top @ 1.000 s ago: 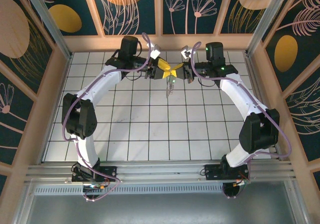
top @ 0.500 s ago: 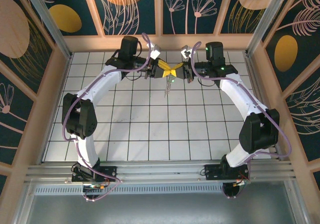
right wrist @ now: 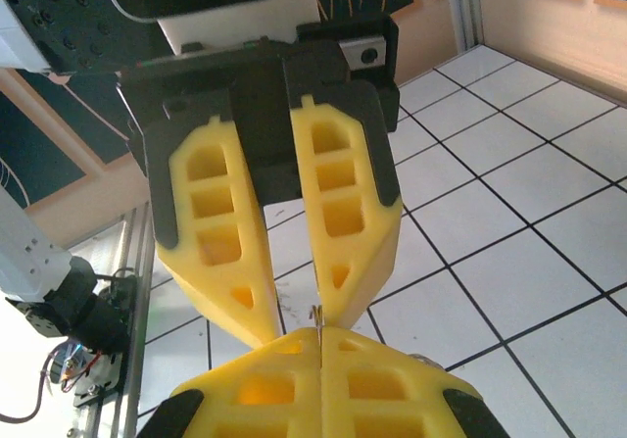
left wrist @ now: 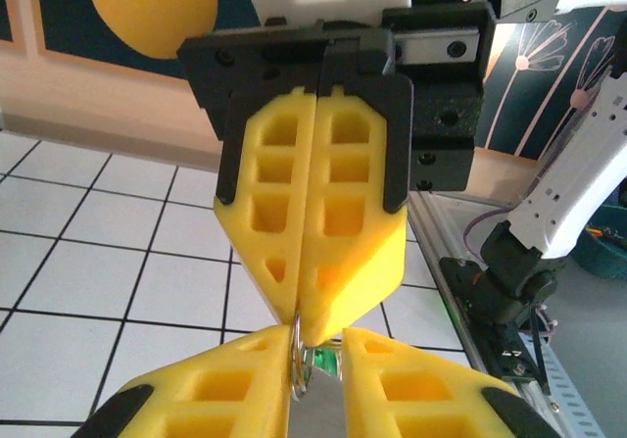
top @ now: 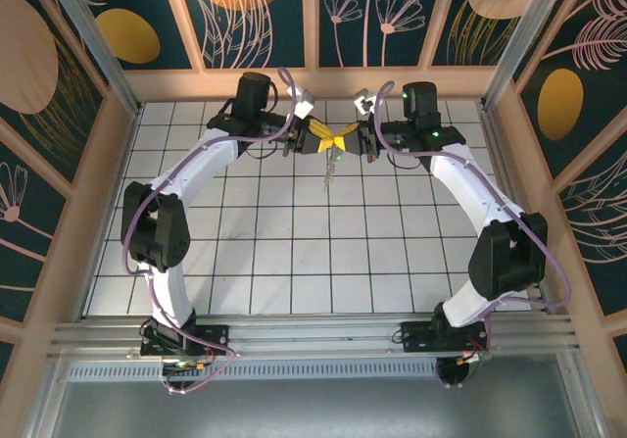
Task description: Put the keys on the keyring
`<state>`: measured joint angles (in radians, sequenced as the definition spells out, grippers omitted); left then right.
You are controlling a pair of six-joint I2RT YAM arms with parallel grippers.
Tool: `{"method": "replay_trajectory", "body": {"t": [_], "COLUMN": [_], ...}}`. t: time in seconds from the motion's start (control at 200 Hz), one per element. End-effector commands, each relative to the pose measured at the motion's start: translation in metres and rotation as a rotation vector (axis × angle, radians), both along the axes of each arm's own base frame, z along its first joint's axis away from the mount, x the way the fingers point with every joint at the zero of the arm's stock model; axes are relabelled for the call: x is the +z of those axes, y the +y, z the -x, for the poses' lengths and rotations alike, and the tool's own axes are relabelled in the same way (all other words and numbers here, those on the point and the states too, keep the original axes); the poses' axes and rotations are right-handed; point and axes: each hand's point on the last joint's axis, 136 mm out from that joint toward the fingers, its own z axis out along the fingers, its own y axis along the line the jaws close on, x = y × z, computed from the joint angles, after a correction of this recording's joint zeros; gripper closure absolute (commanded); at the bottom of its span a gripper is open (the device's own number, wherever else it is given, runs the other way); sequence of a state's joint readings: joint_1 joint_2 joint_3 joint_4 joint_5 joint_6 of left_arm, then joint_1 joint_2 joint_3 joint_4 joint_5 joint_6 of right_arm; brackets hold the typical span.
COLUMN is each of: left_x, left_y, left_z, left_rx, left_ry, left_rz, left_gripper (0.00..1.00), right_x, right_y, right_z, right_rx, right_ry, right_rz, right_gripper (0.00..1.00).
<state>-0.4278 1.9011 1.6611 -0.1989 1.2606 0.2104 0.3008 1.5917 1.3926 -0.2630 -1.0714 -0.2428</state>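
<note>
Your right tool is pinched shut on the keyring, left tool is part open above the keys; thin, slippery things, I'd grab the heads

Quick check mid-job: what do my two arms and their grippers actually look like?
The left arm and right arm have white tubular links with chunky black joints, and a thin purple cable loops along each. A green light glows near the right wrist. The left gripper and right gripper each carry two bright yellow wedge fingers with rectangular cut-outs, on black mounts.
</note>
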Motion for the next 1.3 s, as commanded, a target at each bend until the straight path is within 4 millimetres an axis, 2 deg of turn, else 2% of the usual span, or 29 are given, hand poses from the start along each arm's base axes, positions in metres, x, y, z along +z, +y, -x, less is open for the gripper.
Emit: {"method": "replay_trajectory", "body": {"t": [0.0, 0.23, 0.465, 0.53, 0.686, 0.801, 1.116, 1.291], "left_x": [-0.005, -0.002, 0.008, 0.01, 0.013, 0.015, 0.022, 0.023], "left_y": [-0.002, -0.006, -0.008, -0.008, -0.008, -0.008, -0.006, -0.007], "left_z": [0.016, 0.016, 0.014, 0.014, 0.009, 0.008, 0.005, 0.006], "left_rx": [-0.055, -0.052, -0.045, -0.04, -0.008, 0.006, 0.02, 0.005], "left_ry": [0.026, 0.013, -0.006, -0.01, -0.02, -0.03, -0.051, -0.05], "left_rz": [0.002, 0.007, 0.032, 0.038, 0.035, 0.035, 0.042, 0.048], "left_gripper": [0.79, 0.86, 1.0, 0.99, 0.8, 0.74, 0.75, 0.9], "right_x": [0.03, 0.028, 0.028, 0.029, 0.028, 0.028, 0.023, 0.023], "right_y": [0.002, 0.003, 0.003, 0.002, 0.002, 0.001, -0.003, -0.004], "right_z": [0.0, 0.0, 0.0, 0.001, 0.001, 0.001, 0.002, 0.003], "right_rx": [0.013, 0.018, 0.018, 0.018, 0.019, 0.017, 0.011, 0.012], "right_ry": [-0.098, -0.091, -0.094, -0.096, -0.098, -0.1, -0.092, -0.095], "right_rz": [-0.042, -0.043, -0.042, -0.042, -0.037, -0.035, -0.025, -0.028], "right_gripper": [1.0, 1.0, 1.0, 1.0, 1.0, 1.0, 1.0, 1.0]}}
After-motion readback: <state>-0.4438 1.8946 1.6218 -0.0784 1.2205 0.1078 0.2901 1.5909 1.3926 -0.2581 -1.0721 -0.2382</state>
